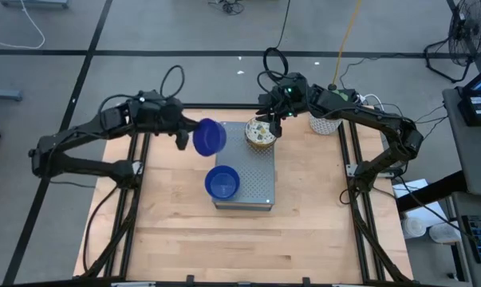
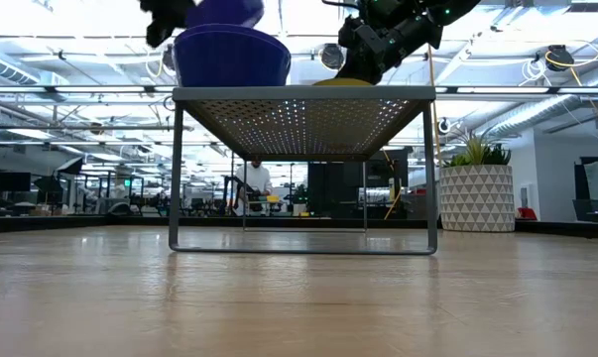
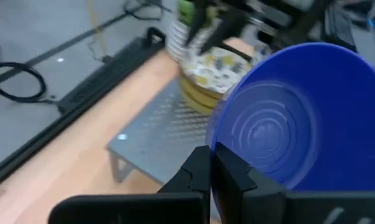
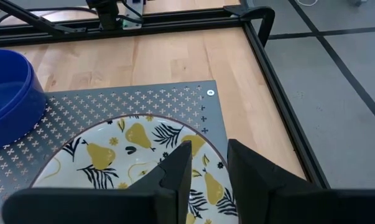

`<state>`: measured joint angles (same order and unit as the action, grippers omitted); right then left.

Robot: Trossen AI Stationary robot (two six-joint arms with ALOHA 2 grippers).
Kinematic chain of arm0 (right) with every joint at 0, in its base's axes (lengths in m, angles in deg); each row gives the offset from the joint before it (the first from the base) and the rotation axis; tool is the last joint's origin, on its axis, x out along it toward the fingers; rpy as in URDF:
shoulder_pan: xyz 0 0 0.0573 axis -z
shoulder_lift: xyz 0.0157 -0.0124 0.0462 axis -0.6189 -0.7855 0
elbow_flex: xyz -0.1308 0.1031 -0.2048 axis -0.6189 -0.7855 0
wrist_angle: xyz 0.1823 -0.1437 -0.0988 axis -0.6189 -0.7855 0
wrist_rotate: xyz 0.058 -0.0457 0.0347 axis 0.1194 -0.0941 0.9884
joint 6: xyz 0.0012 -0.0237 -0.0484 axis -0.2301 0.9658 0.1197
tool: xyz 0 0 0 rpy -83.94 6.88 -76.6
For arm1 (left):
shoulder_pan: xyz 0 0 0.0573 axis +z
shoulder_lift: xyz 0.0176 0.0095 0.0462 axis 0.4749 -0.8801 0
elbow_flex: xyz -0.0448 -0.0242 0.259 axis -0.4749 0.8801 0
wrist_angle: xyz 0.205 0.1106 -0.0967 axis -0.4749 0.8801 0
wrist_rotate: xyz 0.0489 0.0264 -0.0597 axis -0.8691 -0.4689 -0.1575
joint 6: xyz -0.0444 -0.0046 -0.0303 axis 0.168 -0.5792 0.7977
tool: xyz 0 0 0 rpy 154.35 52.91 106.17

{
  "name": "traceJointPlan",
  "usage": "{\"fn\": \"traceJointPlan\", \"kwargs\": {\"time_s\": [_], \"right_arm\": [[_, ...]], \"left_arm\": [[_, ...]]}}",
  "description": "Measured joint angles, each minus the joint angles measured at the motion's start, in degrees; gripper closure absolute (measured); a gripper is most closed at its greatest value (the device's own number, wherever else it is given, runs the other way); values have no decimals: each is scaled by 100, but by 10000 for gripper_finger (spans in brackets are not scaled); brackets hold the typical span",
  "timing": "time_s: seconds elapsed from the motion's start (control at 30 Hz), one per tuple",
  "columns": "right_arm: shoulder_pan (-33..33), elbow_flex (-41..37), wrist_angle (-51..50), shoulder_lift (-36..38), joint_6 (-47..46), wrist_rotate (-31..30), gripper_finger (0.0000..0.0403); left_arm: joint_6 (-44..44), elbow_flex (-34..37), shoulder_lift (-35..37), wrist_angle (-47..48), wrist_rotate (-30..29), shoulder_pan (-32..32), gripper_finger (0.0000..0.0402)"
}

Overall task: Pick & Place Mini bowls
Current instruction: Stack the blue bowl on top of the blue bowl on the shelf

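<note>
Left side first: your left gripper (image 1: 186, 135) is clamped on the rim of a blue bowl (image 1: 210, 137), held in the air just off the left edge of the perforated metal stand (image 1: 260, 183). The bowl is tipped on its side, with its open face turned outward. That tilt looks like a result of the rim pinch, since one finger (image 3: 196, 177) sits outside the wall and the other inside. From the low view the bowl is above the stand top, not touching it.

Next, a second blue bowl (image 1: 222, 182) sits upright on the near-left part of the stand. It is probably already placed, so keep the carried one clear of it.

Further right, the patterned bowl (image 1: 261, 134) is cream with yellow pears and dark leaves inside. It rests on the far part of the stand, and looks to be the top of a small stack. Your right gripper (image 1: 271, 118) hovers right over its rim, and the fingers (image 4: 175, 168) straddle the wall with a gap showing. So it's parted, not clenched, and either about to pinch or just released; you can't tell which.

Far right, the white pot with the plant (image 1: 326, 121) stands off the stand near the right arm. It is not part of the task, so don't clip it when pulling back.
</note>
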<state>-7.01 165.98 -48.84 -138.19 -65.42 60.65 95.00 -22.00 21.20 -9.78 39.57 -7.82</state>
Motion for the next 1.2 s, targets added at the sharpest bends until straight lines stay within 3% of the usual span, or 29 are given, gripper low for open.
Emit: {"fn": "traceJointPlan", "kwargs": {"time_s": [0.27, 0.4, 0.6, 0.9, 1.2], "right_arm": [[1, 0, -2, 0, -29, 0, 314], [0, 0, -2, 0, -9, 0, 314], [0, 0, -2, 0, -1, 0, 314], [1, 0, -2, 0, -1, 0, 314], [2, 2, -4, 0, -1, 2, 314]], "left_arm": [[-605, -2103, -1395, 2096, -60, -818, 398], [-999, -2810, -2043, 3158, -70, -1041, 397], [-1618, -2945, -2637, 3447, 464, -1318, 398], [-1942, -2950, -3101, 3358, 466, -1427, 398], [-2084, -2950, -3079, 3170, 403, -1427, 395]]}}
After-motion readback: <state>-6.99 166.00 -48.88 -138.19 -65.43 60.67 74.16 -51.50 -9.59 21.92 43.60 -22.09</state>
